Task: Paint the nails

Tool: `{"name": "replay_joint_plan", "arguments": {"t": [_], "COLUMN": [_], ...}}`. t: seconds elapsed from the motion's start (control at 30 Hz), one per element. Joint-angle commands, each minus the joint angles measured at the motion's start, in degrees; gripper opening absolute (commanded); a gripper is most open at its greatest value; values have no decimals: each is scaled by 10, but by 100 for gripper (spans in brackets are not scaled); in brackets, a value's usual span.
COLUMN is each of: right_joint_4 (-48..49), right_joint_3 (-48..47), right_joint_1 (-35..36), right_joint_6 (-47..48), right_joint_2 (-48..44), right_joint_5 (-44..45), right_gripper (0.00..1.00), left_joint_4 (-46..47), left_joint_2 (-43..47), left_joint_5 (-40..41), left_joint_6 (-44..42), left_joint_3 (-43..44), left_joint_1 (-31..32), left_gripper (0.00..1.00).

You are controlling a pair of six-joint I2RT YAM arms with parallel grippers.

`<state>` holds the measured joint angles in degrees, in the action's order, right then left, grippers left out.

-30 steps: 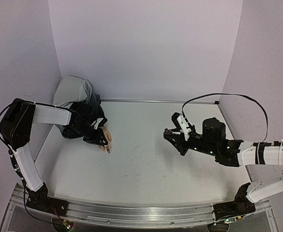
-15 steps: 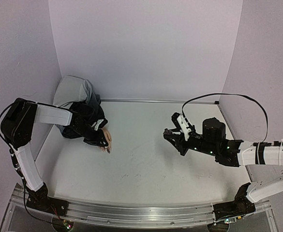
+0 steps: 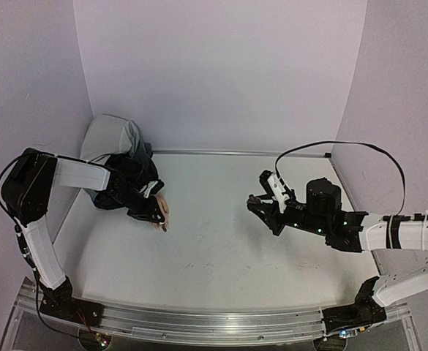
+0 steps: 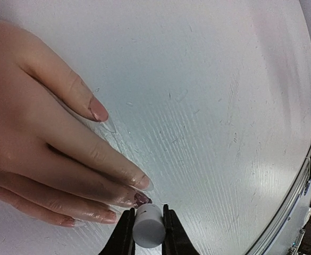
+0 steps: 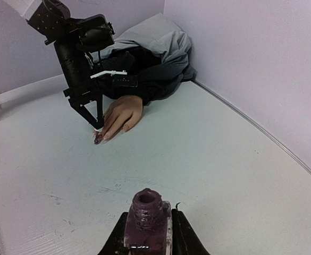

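The nails (image 4: 141, 183) sit at the fingertips of a small peach mannequin hand (image 4: 33, 133) that lies palm down on the white counter (image 4: 208, 106). In the left wrist view five fingertips show. One nail (image 4: 142, 200) is coated dark purple, and the others look bare or pale. From above, the mannequin hand (image 3: 161, 211) is at the left side of the counter, towards the back. Its wrist runs into a black sleeve (image 5: 144, 79) that lies against a heap of grey cloth (image 3: 115, 139) in the back left corner.

The left gripper (image 4: 147, 215) stands over those fingertips, clamped on a white cap (image 4: 147, 231). The cap is just beside the purple nail, and whatever is under the cap is hidden. In the right wrist view the left gripper (image 5: 95, 123) points down at the tips of the fingers.

Well apart from it, at the right of the counter, the right gripper (image 5: 149, 223) is closed around an uncapped bottle (image 5: 147, 212) of dark purple polish. The bottle is upright with its neck open, and it is raised above the counter. From above, the right gripper (image 3: 261, 208) faces left towards the mannequin hand, and the bottle is too small to make out there.
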<state>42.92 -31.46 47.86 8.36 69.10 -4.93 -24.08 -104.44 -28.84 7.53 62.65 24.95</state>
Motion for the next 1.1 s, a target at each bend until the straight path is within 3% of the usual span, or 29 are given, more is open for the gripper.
{"name": "replay_joint_plan", "arguments": {"t": [0.0, 0.4, 0.63, 1.07], "right_joint_4": [42, 42, 41, 43], "right_joint_3": [-4, -4, -6, -5], "right_joint_1": [-2, -4, -3, -4], "right_joint_6": [-5, -5, -5, -5], "right_joint_2": [-19, -18, -9, -14], "right_joint_5": [-6, -7, -8, -7], "right_gripper": [0, 0, 0, 0], "left_joint_4": [4, 3, 28, 5], "left_joint_2": [-7, -5, 49, 29], "left_joint_5": [-13, -15, -27, 27], "left_joint_6": [4, 2, -4, 1], "left_joint_3": [22, 24, 7, 27], "left_joint_1": [5, 8, 8, 1], "left_gripper": [0, 0, 0, 0]}}
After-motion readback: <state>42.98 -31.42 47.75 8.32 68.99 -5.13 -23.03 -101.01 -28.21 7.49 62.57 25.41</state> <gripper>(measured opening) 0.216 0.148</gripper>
